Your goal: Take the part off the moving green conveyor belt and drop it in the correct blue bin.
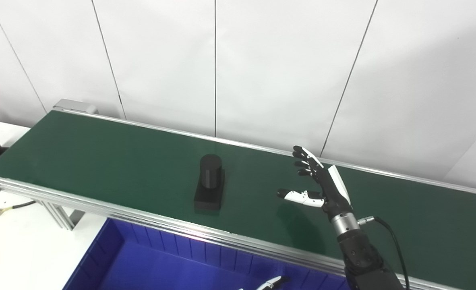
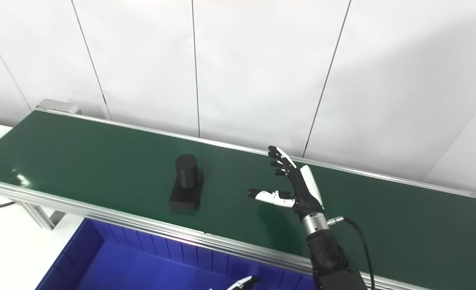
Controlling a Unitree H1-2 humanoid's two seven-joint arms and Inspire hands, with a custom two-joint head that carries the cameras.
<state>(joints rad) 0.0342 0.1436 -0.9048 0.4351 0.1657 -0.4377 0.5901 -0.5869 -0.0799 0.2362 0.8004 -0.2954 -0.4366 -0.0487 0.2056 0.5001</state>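
A: Black part [image 1: 210, 183] in the left eye view sits upright on the green conveyor belt [image 1: 101, 153], untouched. Right hand [image 1: 322, 181] hovers beside it, fingers [image 1: 302, 159] spread, holding nothing.

B: Right eye view: blue bin [image 2: 101, 257] is just below the part. Left hand [image 2: 240, 284] barely peeks in, can't tell its fingers.

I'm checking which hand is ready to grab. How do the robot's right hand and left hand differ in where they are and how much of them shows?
The right hand is raised over the green conveyor belt, fully in view, fingers spread and thumb out, beside the black cylinder-on-block part without touching it. The left hand sits low over the blue plastic bin, with only white-and-black fingertips showing at the picture's bottom edge. Both have the same white-and-black finish.
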